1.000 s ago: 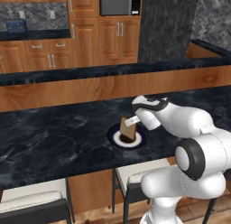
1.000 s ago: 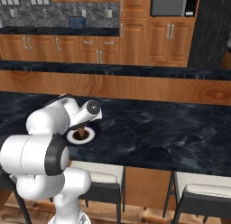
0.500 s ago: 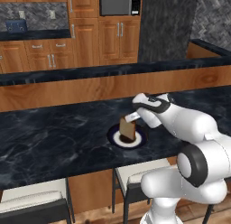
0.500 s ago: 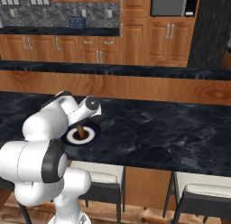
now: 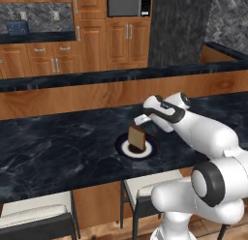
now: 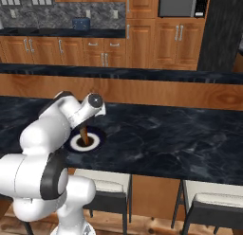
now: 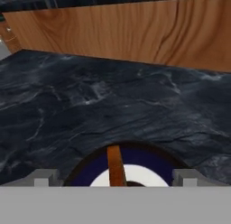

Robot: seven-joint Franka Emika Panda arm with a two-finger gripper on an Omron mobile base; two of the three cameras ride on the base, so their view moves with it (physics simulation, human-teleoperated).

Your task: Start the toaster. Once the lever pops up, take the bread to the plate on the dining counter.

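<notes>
the plate [image 5: 151, 148] is the reference point. it rests flat on the dining counter [image 5: 58, 147], near the counter's front edge and above a white-seated stool [image 5: 155, 183].

the bread [image 5: 136, 137] stands upright on edge inside the plate, over its dark centre. in the hand view the bread [image 7: 116, 166] appears edge-on as a thin brown strip rising from the plate [image 7: 149, 157].

the gripper [image 5: 141, 120] sits just above and slightly behind the plate, with the white arm reaching in from the robot's side of the counter. its fingers are spread wide apart, one to each side of the bread in the hand view, with clear gaps between each fingertip and the slice. nothing is clamped.

the toaster [image 6: 81, 23] stands well apart from the plate, on the rear kitchen counter [image 6: 42, 33] against the tiled wall, beyond the raised wooden back ledge [image 6: 156, 89] of the dining counter.
</notes>
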